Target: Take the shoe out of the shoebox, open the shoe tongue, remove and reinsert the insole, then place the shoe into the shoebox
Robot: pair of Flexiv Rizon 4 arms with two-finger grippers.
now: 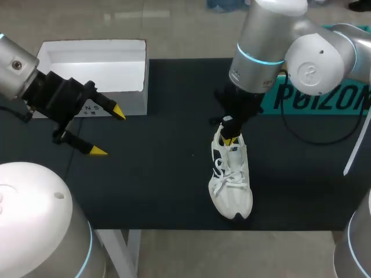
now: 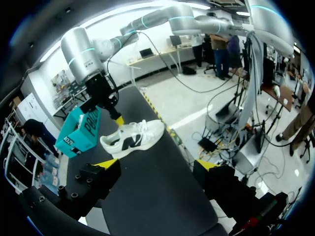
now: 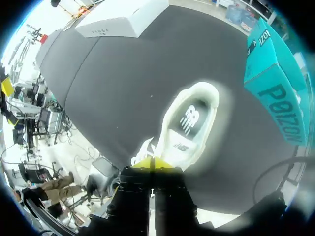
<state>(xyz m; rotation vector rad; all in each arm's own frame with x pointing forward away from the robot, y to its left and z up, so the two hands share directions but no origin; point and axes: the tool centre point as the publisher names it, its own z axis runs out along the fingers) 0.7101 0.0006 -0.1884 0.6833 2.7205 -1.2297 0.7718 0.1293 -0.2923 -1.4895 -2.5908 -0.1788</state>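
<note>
The white shoe (image 1: pixel 231 179) stands on its sole on the dark bench (image 1: pixel 156 168), out of the shoebox, with its toe towards the robot's side of the bench and its heel away from it. It has a dark panel on one flank, and its laces are loose over the top.

The right arm comes down on the shoe from above. Its pincer (image 1: pixel 230 138) sits at the shoe's opening. In the right wrist view the two yellow tips of this pincer (image 3: pixel 151 163) are pressed together, side by side, at the tongue end of the shoe (image 3: pixel 189 128), just beside the laces. Whether any of the tongue is caught between them I cannot tell. Ahead of the tips the opening is in plain sight, with the dark insole (image 3: pixel 189 120) lying inside it.

The left pincer (image 1: pixel 108 131) hangs well apart from the shoe, on its left, with its fingers spread wide and nothing between them. The left wrist view shows the same pincer (image 2: pixel 156 164) looking across the bench at the shoe (image 2: pixel 133 139).

The white shoebox (image 1: pixel 133 95) stands open, far to the left of the shoe and further back, near the left pincer. A teal box (image 1: pixel 342 104) lies to the right of the shoe, behind the right arm, and does not touch the shoe.
</note>
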